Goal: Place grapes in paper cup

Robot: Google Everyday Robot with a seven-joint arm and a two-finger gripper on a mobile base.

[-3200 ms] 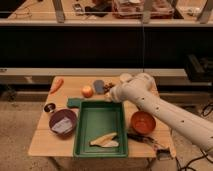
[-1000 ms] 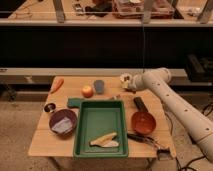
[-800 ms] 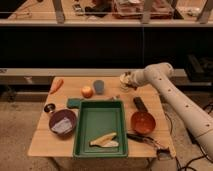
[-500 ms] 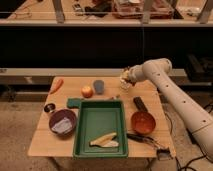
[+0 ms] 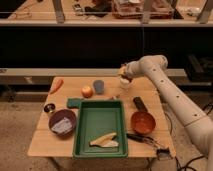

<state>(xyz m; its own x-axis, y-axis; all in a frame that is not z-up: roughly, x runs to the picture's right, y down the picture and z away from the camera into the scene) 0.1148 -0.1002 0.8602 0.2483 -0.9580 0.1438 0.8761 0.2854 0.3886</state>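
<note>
The white paper cup [image 5: 125, 85] stands at the back right of the wooden table [image 5: 45, 140], just right of the grey-blue cup [image 5: 99, 86]. My gripper [image 5: 123, 74] hangs directly over the paper cup's rim, at the end of the white arm [image 5: 165, 87] that reaches in from the right. The grapes show as a small dark bunch at the gripper.
A green tray [image 5: 102, 116] with a pale peel [image 5: 104, 140] fills the table's middle. Left are a purple bowl [image 5: 62, 122], a carrot [image 5: 56, 85] and an orange fruit [image 5: 87, 91]. Right are an orange bowl [image 5: 143, 122] and a dark block [image 5: 140, 104].
The arm swung from over the table's middle to the right, and the gripper then rose and moved a little left to hang over the paper cup.
</note>
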